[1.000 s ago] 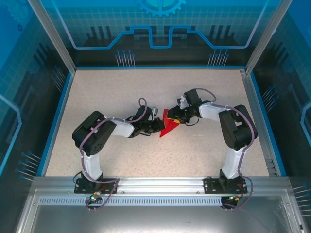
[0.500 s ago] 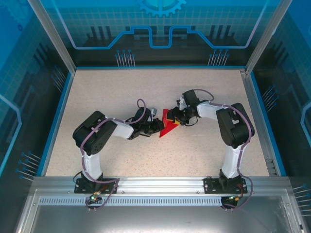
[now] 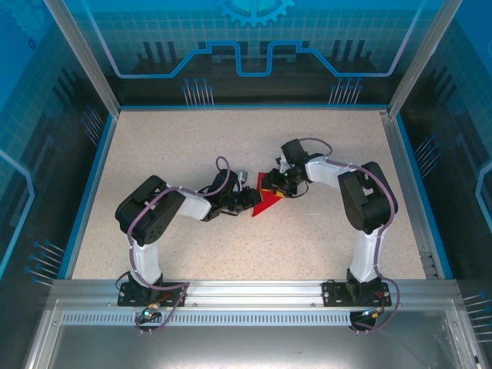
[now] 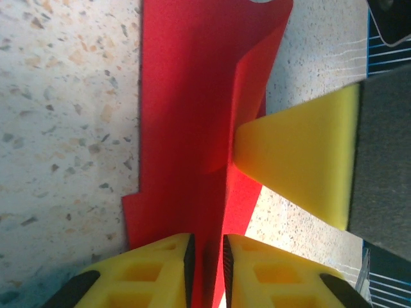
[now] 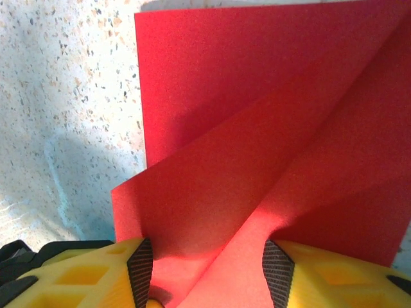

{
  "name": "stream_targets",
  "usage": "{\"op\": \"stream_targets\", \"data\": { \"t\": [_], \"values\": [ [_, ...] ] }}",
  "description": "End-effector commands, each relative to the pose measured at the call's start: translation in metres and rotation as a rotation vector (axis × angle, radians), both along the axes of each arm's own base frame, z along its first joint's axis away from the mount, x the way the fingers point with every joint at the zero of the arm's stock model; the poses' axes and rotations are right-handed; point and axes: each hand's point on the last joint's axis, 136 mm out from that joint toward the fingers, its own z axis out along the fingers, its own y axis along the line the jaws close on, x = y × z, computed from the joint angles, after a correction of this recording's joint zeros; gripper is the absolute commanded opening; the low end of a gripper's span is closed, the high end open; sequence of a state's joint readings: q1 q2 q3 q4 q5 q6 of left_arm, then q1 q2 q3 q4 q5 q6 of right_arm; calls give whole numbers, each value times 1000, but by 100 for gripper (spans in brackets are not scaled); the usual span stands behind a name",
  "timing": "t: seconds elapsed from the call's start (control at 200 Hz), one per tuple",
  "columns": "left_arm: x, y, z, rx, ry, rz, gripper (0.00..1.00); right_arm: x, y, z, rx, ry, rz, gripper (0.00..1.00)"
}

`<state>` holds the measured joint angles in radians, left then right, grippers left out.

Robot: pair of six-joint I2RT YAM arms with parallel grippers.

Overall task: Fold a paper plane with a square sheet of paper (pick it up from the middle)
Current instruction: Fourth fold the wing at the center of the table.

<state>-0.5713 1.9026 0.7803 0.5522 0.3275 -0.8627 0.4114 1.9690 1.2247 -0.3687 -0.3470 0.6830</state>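
Two pincers are seen close together at the middle of the desk, where the paper is laid. From above, the paper is seen as a red, partly folded shape, narrowed to a point at its near left end, and it is placed between the two wrists. The left pincer is set at the paper's left edge, and the right pincer at its far right corner. Both arms are bent inward from their bases at the near edge.

In the left wrist view, the left pincer is seen with its jaws only a narrow slit apart. A raised crease of the paper is run into that slit, but whether the pads are pressed on it cannot be told. A yellow finger of the right pincer is pointed in from the right, and its tip is laid against the raised fold.

In the right wrist view, the right pincer is shown open, with its jaws held well apart. A tented fold of the paper is raised between the black pads. A flatter red layer is spread beyond it, and its straight left edge is laid on the speckled desk.
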Motion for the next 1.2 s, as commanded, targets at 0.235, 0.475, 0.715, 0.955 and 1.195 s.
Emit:
{"op": "stream_targets", "data": {
  "t": [0.235,0.475,0.715,0.955,1.195],
  "values": [
    [-6,40,9,73,-21,63,29,-26,-23,-44,-196,115,55,58],
    [-4,36,18,42,-33,54,26,-29,-28,-51,-269,142,75,60],
    [-1,20,40,-56,-78,6,23,-30,-39,-55,-342,162,55,53],
    [-4,4,42,-87,-67,-47,20,-32,-36,-59,-347,184,66,54],
    [-6,-2,30,-71,-40,-79,13,-33,-35,-59,-345,200,72,55]
  ]
}}
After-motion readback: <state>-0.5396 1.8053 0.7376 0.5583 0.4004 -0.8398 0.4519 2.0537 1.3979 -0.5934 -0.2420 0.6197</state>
